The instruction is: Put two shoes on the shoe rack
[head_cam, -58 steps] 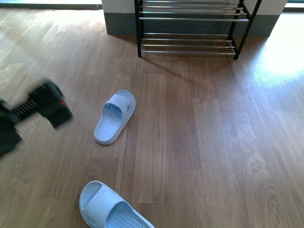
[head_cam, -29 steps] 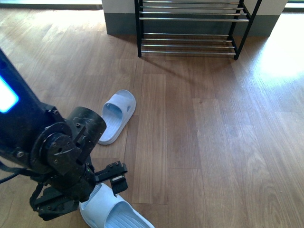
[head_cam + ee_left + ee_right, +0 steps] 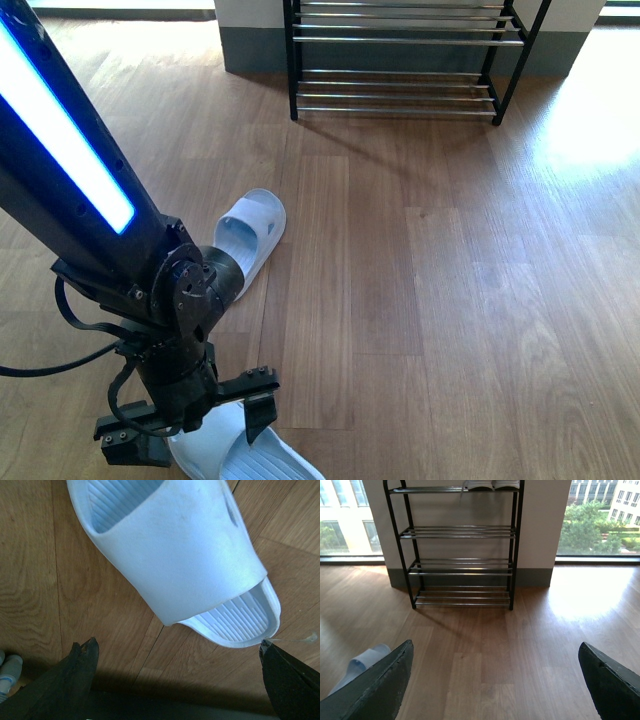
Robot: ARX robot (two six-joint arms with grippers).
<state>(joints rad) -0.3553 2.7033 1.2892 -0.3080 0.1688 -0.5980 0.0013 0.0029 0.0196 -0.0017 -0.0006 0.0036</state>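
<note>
Front cam looks down at the floor (image 3: 450, 300) from up high, rack (image 3: 400, 40) at the far edge. My left wrist cam's right over the near slipper (image 3: 175, 555), super close. Right wrist cam faces the rack from well back; front shares it.

Near slipper (image 3: 235, 455) partly out of frame

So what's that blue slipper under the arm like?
It is a pale blue slide slipper, seemingly foam or rubber, with one wide strap, a small side slot and a ridged footbed. It lies sole down on the wood floor. The left gripper hangs open over its toe end, not gripping it.
</note>
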